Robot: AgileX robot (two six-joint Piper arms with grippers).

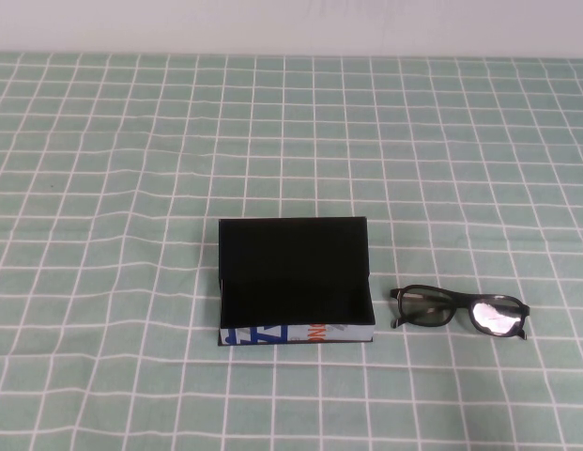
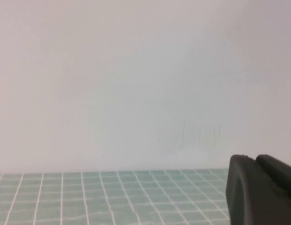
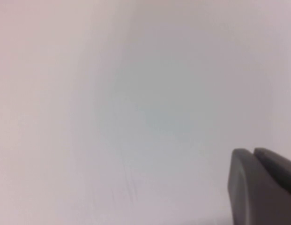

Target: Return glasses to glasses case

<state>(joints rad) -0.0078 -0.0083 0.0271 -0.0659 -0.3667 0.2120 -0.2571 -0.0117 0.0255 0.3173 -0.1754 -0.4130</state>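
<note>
Two things lie on the checked tabletop (image 1: 103, 282), both arms out of the high view.
Nearest, the case (image 1: 296, 282) stands open; the glasses (image 1: 460, 311) lie just right of it, apart. The right gripper (image 3: 264, 187) faces a pale wall (image 3: 112, 93), fingers shut and empty. The left gripper (image 2: 262, 190) hangs over the cloth's far edge; its fingers are shut.

The glasses (image 1: 460, 311) lie on the tablecloth (image 1: 103, 188) just right of the glasses case (image 1: 293, 280).
</note>
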